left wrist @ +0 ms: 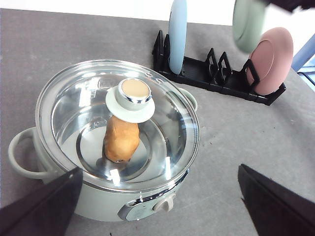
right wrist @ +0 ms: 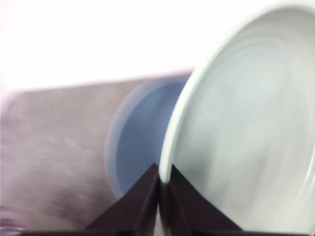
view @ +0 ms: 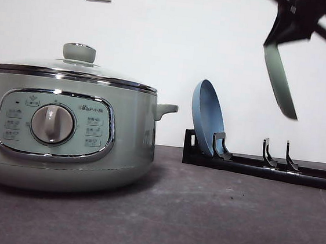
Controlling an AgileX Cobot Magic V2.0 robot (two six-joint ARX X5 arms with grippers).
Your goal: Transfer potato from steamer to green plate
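Right gripper: my right gripper is clenched on the rim of the pale mint-green round plate, holding it tilted in the air above the rack.
Left gripper: my left gripper is spread wide, fingers well apart, hovering above the pot with nothing between them.
Potato: the orange-brown egg-shaped potato lies on the metal floor inside the pot, seen through the lid.
Steamer: the large round sage-green electric pot stands on the grey table, its knobbed glass lid on.
Rack: the black slotted dish rack sits just beside the pot's side handle.
Blue plate: the round blue plate stands on edge in the rack's slot nearest the pot.
Pink plate: the round pink plate stands on edge at the rack's far end.
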